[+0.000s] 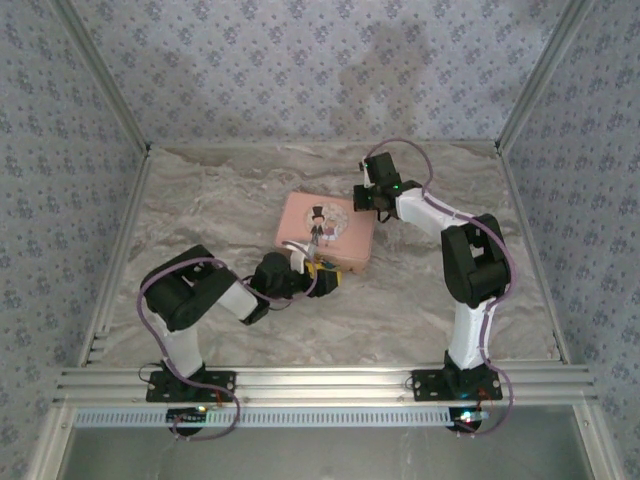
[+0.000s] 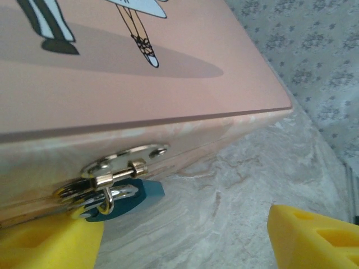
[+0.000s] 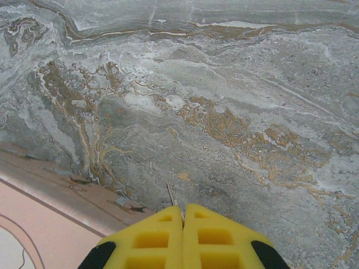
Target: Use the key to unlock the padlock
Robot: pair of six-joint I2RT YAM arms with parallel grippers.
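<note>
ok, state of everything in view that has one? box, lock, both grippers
box: lid shut, hasp closed.
padlock: hanging from the hasp; locked or not, cannot tell.
left gripper: open, facing the padlock.
right gripper: shut, over the table beside the box; thin sliver at its fingertips, too small to identify.

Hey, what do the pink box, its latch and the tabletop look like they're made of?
Box: probably painted wood or board, matte pink with a printed picture and a pale bare edge. Latch: shiny gold-coloured metal, bright reflections. Tabletop: marble look, grey with brown veins; could be a printed sheet.
</note>
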